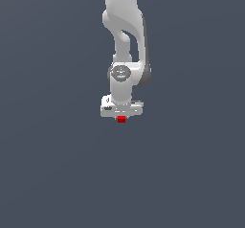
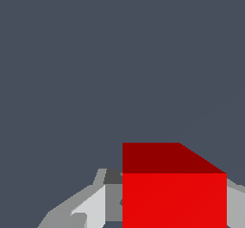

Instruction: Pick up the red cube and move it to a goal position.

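The red cube (image 1: 121, 119) is tiny and bright red, and sits directly under the white gripper (image 1: 121, 117) near the middle of the exterior view. In the wrist view the red cube (image 2: 174, 193) fills the space between the grey fingers (image 2: 91, 208), with a darker red face above the bright one. The fingers press against both of its sides, so the gripper is shut on it. In the exterior view the fingers themselves are hidden by the white hand (image 1: 121, 108) and the cube. I cannot tell how high the cube is off the ground.
The white arm (image 1: 125, 40) comes down from the top of the exterior view. Around it is only plain dark grey-blue ground (image 1: 52, 165). No goal marker shows in either view.
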Available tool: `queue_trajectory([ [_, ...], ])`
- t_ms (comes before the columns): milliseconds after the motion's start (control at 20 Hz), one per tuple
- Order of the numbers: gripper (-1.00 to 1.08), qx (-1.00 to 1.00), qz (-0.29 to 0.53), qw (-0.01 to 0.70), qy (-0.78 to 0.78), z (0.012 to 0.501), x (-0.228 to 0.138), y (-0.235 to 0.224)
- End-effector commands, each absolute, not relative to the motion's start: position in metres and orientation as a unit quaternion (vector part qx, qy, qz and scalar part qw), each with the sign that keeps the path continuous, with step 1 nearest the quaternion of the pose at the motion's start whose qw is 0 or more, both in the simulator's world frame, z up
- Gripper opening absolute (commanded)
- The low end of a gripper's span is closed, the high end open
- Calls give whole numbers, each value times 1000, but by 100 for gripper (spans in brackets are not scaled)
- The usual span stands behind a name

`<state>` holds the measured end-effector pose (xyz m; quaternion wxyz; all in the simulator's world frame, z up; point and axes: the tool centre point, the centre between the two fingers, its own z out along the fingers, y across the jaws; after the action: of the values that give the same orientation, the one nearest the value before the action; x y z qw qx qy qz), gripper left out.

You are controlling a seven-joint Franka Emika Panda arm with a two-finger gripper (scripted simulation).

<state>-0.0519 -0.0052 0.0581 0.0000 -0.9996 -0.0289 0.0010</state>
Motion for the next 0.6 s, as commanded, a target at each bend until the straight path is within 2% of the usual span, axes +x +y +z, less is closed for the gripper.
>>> queue_trajectory([
  [0, -100, -1000, 0, 0, -29, 75, -53, -6],
  [550, -100, -1000, 0, 0, -29, 187, -65, -10],
])
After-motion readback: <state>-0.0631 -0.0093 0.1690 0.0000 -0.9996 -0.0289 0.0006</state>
